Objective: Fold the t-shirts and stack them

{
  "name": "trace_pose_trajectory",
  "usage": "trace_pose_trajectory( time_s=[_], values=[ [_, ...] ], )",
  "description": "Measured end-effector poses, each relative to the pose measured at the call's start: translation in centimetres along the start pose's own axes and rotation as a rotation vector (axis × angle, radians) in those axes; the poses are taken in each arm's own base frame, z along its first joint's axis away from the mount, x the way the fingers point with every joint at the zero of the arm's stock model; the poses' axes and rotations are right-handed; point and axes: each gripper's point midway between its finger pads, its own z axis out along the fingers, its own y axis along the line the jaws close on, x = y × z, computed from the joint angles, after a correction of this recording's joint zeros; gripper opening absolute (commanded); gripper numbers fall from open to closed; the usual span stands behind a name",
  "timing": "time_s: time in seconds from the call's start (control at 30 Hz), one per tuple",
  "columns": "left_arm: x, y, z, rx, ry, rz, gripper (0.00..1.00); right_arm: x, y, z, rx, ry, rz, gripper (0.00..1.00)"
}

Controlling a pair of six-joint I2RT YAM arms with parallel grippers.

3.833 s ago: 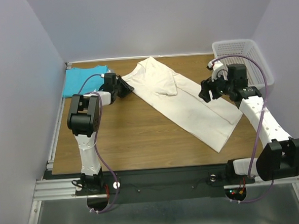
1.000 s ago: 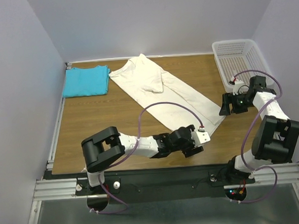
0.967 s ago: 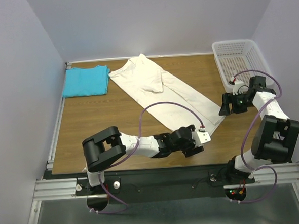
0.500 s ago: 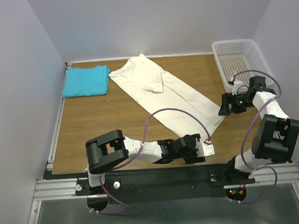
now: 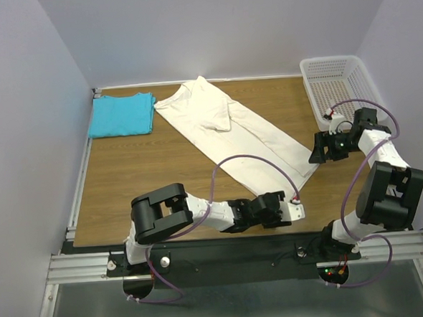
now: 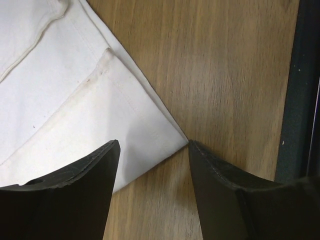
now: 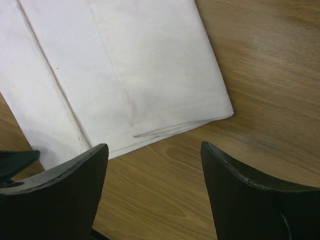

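Observation:
A large cream-white t-shirt (image 5: 231,125) lies folded into a long strip, running diagonally from the back middle toward the front right. Its near hem corner (image 6: 170,137) sits between the open jaws of my left gripper (image 5: 296,198), low over the wood. One black fingertip (image 6: 107,155) overlaps the cloth and the other rests beside the corner. My right gripper (image 5: 317,154) stands open just short of the hem's other corner (image 7: 220,107), holding nothing. The turquoise t-shirt (image 5: 121,114) lies folded at the back left.
A white mesh basket (image 5: 327,60) stands at the back right, behind the right arm. The table's dark front edge (image 6: 305,100) runs close beside the left gripper. Purple cables loop over both arms.
My left gripper has slid toward the front edge to the shirt's near corner, and its jaws have opened wider. The right gripper and both shirts stay put over the last second.

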Motion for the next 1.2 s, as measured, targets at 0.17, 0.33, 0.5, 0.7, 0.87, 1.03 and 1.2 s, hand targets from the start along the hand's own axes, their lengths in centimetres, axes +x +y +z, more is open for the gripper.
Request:
trace_pose_trajectory(
  time_s=[0.17,0.33,0.5,0.7,0.87,1.03,1.2],
  values=[
    [0.0,0.1,0.4,-0.014,-0.004,-0.01,0.59,0.1,0.0,0.0,-0.004,-0.001,-0.006,0.8],
    [0.0,0.2,0.7,-0.027,-0.003,-0.03,0.54,0.9,0.2,0.3,-0.013,0.017,0.0,0.8],
    [0.0,0.1,1.0,-0.026,-0.007,-0.06,0.39,1.4,0.3,0.4,-0.018,0.027,0.003,0.8],
    [0.3,0.3,1.5,-0.024,-0.007,-0.1,0.0,1.5,0.1,0.3,-0.013,0.031,0.009,0.8],
    [0.2,0.4,1.6,-0.02,-0.012,-0.117,0.0,1.6,-0.1,0.2,-0.005,0.037,0.006,0.8],
    [0.3,0.4,1.3,-0.003,-0.019,-0.139,0.0,2.2,-0.4,0.9,-0.008,0.064,0.045,0.78],
    [0.5,0.3,0.7,0.015,-0.014,-0.155,0.0,2.8,-1.8,2.8,0.011,0.103,0.145,0.75]
  ],
)
